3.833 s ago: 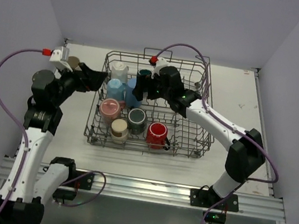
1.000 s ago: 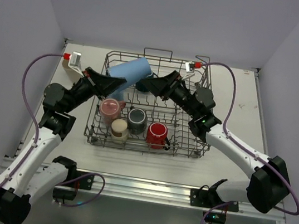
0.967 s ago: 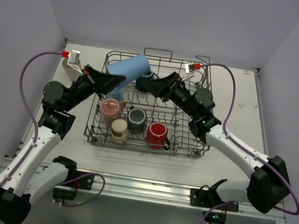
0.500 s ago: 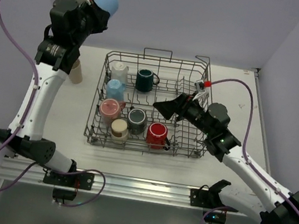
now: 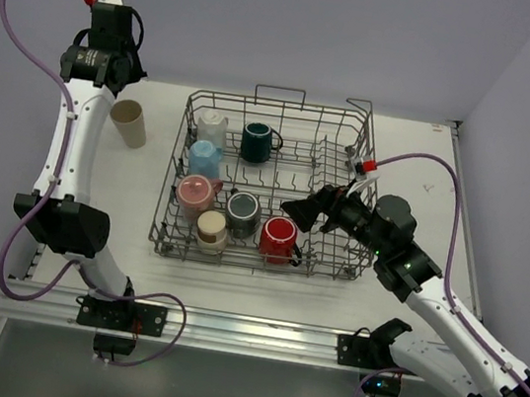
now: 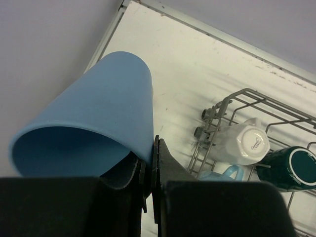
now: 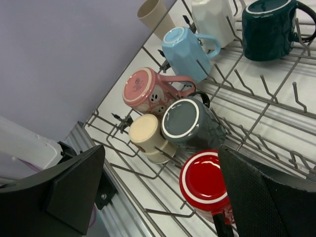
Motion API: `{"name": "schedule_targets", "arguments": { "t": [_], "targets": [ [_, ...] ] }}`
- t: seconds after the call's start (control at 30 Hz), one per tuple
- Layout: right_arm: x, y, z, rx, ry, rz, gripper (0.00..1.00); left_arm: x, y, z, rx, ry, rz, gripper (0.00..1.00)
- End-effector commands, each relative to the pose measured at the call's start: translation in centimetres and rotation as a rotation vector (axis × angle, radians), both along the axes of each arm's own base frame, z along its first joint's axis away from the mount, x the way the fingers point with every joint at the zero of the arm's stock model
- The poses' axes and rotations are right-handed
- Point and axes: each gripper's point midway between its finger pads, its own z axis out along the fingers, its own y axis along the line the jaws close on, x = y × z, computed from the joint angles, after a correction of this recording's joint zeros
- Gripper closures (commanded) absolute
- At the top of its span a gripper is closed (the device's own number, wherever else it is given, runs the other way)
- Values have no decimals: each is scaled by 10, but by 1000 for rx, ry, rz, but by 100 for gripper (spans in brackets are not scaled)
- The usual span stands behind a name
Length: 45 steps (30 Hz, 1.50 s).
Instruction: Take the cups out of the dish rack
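White table (image 5: 420,162) between lilac walls. Left gripper (image 6: 150,148) pinches the wall of the blue cup (image 6: 94,118), one finger inside, apparently high over the far-left corner. Right gripper (image 5: 307,215) hangs spread; just below it, the red mug (image 7: 205,180) sits in the dish rack (image 5: 279,104).
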Motion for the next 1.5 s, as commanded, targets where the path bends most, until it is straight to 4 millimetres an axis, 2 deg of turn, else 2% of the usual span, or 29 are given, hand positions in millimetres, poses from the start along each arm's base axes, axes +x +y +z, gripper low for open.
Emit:
{"name": "schedule_targets", "arguments": {
  "t": [0.0,0.2,0.5,0.97,1.47],
  "targets": [
    [-7,2,2,-9,-16,43,1,-6,19,-4,59,39,44,100],
    [-7,4,-2,4,-5,48,1,5,18,-42,39,141,17,100],
    [-5,8,-10,-12,18,58,1,31,15,-66,13,180,-2,100],
    [-1,10,-15,-27,29,51,1,30,21,-88,36,245,4,100],
    [5,13,-22,-53,49,49,1,40,29,-115,34,292,1,100]
  ]
}}
